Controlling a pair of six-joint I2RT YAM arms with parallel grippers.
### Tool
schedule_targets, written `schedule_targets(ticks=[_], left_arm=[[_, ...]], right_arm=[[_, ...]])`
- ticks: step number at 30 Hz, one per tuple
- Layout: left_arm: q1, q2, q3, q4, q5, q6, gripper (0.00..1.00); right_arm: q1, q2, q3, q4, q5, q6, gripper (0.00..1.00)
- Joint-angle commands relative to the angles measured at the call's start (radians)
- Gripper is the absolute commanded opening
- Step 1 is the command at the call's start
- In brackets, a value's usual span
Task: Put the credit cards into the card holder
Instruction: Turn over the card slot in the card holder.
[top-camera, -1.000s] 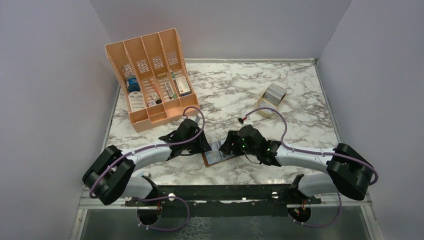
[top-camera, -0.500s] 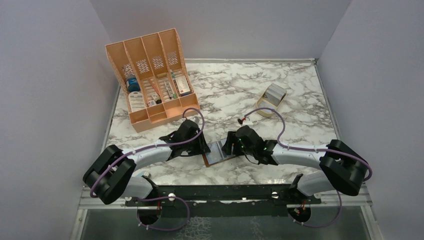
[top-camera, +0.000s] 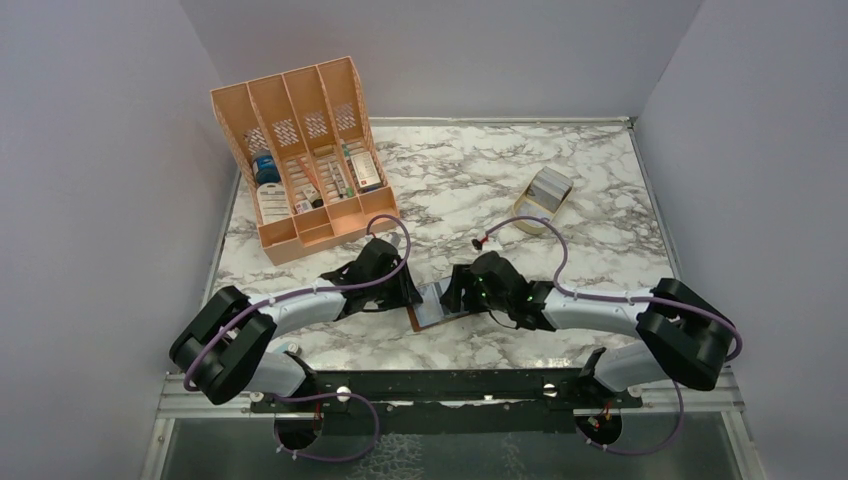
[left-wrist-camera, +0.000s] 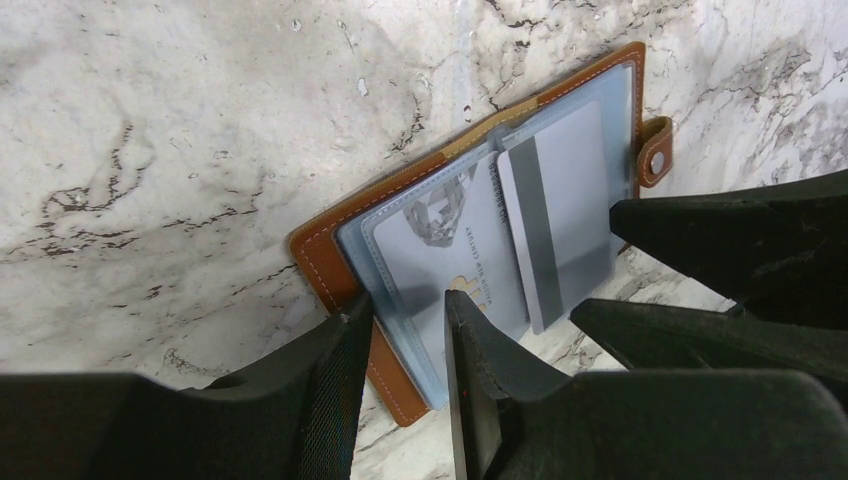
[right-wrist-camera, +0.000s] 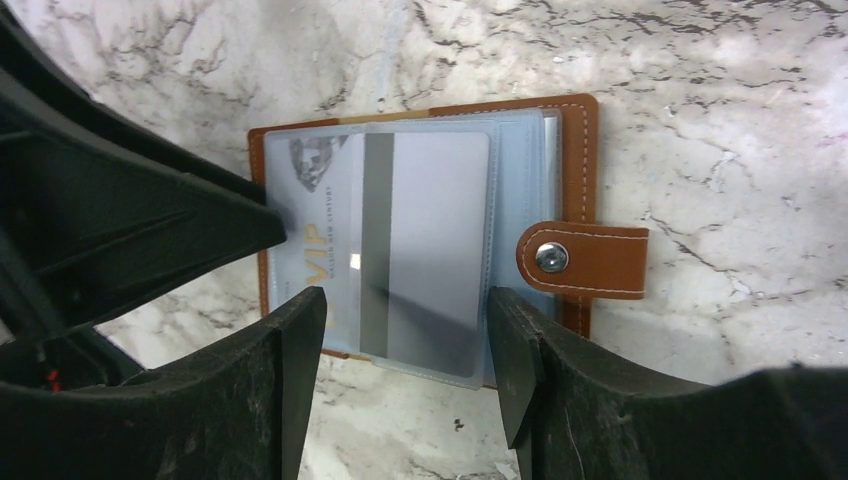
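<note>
The card holder (right-wrist-camera: 578, 150) lies open on the marble table (top-camera: 600, 200), between our two arms near the front edge. Our right gripper (right-wrist-camera: 405, 300) has its fingers wide apart, straddling a grey card (right-wrist-camera: 430, 230) with a dark stripe. That card seems to sit in the top clear sleeve (right-wrist-camera: 520, 200). A second card (left-wrist-camera: 450, 240) lies partly beneath it. Our left gripper (left-wrist-camera: 408, 305) rests on the holder's edge on its own side, fingers a little apart. Whether it pinches the edge we cannot tell.
</note>
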Motion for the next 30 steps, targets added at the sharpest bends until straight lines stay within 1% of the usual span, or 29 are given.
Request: schedule_targets(ticks=[1,7,11,15,19,23,26,28,30], left_arm=[[-0.004,0.03,-0.009,-0.032,-0.051,0.027,0.36],[-0.003,0.026,-0.007,-0.029,-0.053,0.033,0.36],[-0.003,0.032,0.0,-0.023,-0.046,0.034,0.36],[-0.003,0.028,0.011,-0.025,-0.034,0.035,0.36],[-0.003,-0.005,0.026,-0.059,-0.032,0.031,0.37],[-0.001,-0.065,0.042,-0.136,-0.073,0.014,0.43],[0.004,-0.126,0.037,-0.178,-0.104,-0.006,0.48],[0.006,-0.171,0.025,-0.195,-0.12,-0.017,0.53],[0.006,-0.205,0.016,-0.201,-0.13,-0.022,0.55]], right_arm=[[0.006,-0.058,-0.021,0.084,-0.087,0.023,0.6],[0.005,-0.102,-0.021,0.099,-0.133,0.032,0.6],[0.005,-0.099,-0.019,0.129,-0.179,0.03,0.59],[0.006,-0.081,-0.021,0.194,-0.263,0.053,0.59],[0.005,-0.05,-0.011,0.266,-0.342,0.057,0.59],[0.006,0.007,0.01,0.273,-0.393,0.06,0.58],[0.005,0.02,0.011,0.271,-0.39,0.05,0.58],[0.006,0.014,0.029,0.239,-0.375,0.022,0.58],[0.005,0.003,0.069,0.164,-0.351,-0.039,0.58]])
